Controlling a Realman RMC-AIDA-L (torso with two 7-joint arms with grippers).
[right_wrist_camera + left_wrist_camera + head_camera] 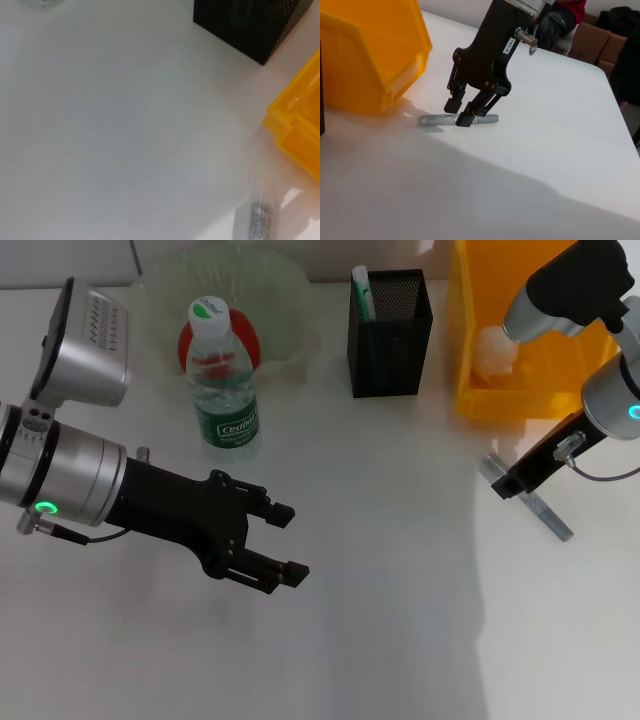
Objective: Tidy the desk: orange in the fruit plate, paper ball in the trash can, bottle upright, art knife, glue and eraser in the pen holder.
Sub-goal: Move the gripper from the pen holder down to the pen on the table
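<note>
White table [400, 640] carries everything. Yellow bin [500, 390] sits at the far right w/ a crumpled paper ball [497, 350] inside. Clear green fruit plate [290, 290] is at the far side, left of center, w/ something red [250, 340] in it; the orange isn't recognizable. Water bottle [222, 380] stands upright just in front of the plate, white cap on top. Black mesh pen holder [392, 335] sits btwn plate and bin, a green-and-white stick [362, 295] poking out at its left corner.

Left claw [285, 542] hovers over the table's near-left area, fingers spread, nothing in them. Right claw [460, 112] is down at the table near the bin's front corner, fingers apart, straddling the grey art knife [437, 120], which lies flat on the table; left wrist view shows the tips at the knife, but can't tell if they're pressing it. Glue and eraser can't be picked out.
</note>
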